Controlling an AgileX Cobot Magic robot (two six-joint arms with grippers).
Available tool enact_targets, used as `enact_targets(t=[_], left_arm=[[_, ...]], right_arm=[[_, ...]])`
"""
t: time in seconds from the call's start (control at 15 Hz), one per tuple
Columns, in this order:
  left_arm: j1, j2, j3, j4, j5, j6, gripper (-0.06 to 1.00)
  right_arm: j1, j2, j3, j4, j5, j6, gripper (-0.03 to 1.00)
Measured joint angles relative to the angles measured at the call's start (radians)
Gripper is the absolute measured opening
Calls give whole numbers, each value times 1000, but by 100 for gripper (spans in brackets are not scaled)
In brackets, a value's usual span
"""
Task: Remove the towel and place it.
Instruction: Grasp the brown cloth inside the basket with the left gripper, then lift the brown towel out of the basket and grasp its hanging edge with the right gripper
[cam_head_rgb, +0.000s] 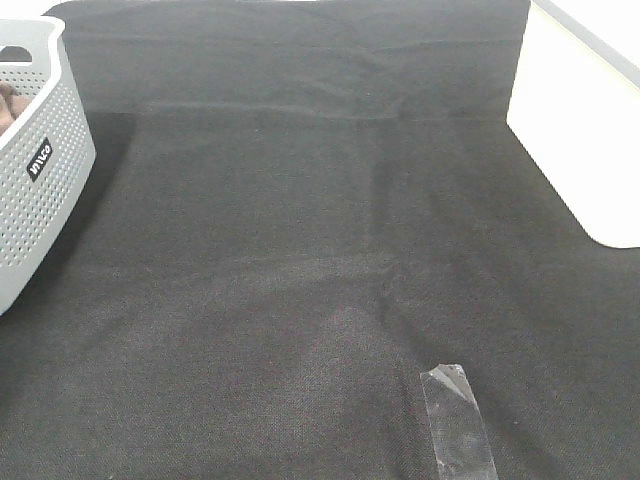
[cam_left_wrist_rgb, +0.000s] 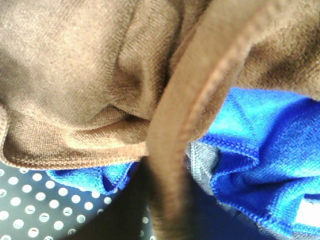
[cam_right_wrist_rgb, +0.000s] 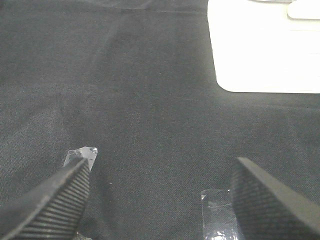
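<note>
The brown towel (cam_left_wrist_rgb: 75, 75) fills the left wrist view at very close range, bunched in folds, with a stitched hem (cam_left_wrist_rgb: 200, 95) running across it. It lies on a blue cloth (cam_left_wrist_rgb: 265, 145) inside the perforated grey basket (cam_left_wrist_rgb: 20, 205). In the exterior high view only a sliver of the brown towel (cam_head_rgb: 8, 105) shows inside the basket (cam_head_rgb: 45, 170) at the far left. The blurred fingers of my left gripper show, shut on a fold of the brown towel. My right gripper (cam_right_wrist_rgb: 160, 200) is open and empty, well above the black table cloth (cam_right_wrist_rgb: 150, 90). Neither gripper shows in the exterior high view.
The black table cloth (cam_head_rgb: 300, 250) covers most of the table. A strip of clear tape (cam_head_rgb: 458, 420) lies on it at the front right; tape pieces (cam_right_wrist_rgb: 217, 215) also show by my right fingers. A white box (cam_head_rgb: 580, 150) shows at the right.
</note>
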Motion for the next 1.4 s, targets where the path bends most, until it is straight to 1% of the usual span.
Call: enact_targets(t=[0.33, 0.47, 0.6, 0.73, 1.07, 1.27, 1.4], left_arm=[[-1, -1, 0, -3, 24, -6, 0], [-9, -20, 0, -8, 3, -74, 0], [-31, -74, 0, -14, -64, -155, 0], [-66, -137, 0, -11, -110, -176, 0], [-194, -309, 0, -10, -117, -191, 0], [-255, -417, 0, -10, -123, -288, 0], [-295, -489, 0, -5, -124, -323, 0]], right_arm=[[0, 0, 0, 0, 0, 0, 71], [0, 0, 0, 0, 0, 0, 71], [0, 0, 0, 0, 0, 1, 71], [0, 0, 0, 0, 0, 1, 71], [0, 0, 0, 0, 0, 1, 71], [0, 0, 0, 0, 0, 1, 71], [0, 0, 0, 4, 0, 1, 71]])
